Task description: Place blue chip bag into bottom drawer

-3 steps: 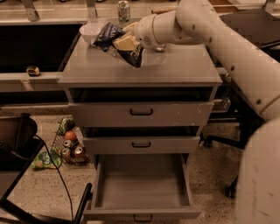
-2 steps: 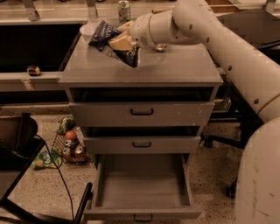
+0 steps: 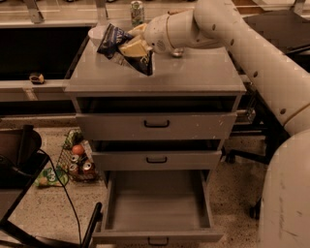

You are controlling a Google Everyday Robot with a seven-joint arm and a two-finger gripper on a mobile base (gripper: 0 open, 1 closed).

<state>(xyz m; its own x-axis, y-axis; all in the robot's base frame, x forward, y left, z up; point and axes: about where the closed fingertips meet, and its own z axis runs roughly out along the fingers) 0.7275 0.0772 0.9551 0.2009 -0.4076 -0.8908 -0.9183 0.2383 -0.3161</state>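
Note:
The blue chip bag (image 3: 122, 48), dark blue foil with white lettering, is held in my gripper (image 3: 134, 47) a little above the left part of the cabinet top (image 3: 193, 72). The gripper's pale fingers are shut on the bag's middle; the bag hangs tilted, one end toward the white bowl (image 3: 97, 33), the other pointing down and right. The bottom drawer (image 3: 157, 206) is pulled out wide below, with a plain grey interior and nothing in it. My arm reaches in from the right.
A soda can (image 3: 137, 10) stands at the back of the cabinet top. The two upper drawers (image 3: 156, 125) are slightly open. A wire basket with cans (image 3: 76, 162) sits on the floor to the left, beside a black chair (image 3: 19, 155) and cable. A small object (image 3: 177, 52) lies behind the gripper.
My gripper has lifted and carried the chip bag slightly up and to the left, nearer the white bowl. The drawers have not moved.

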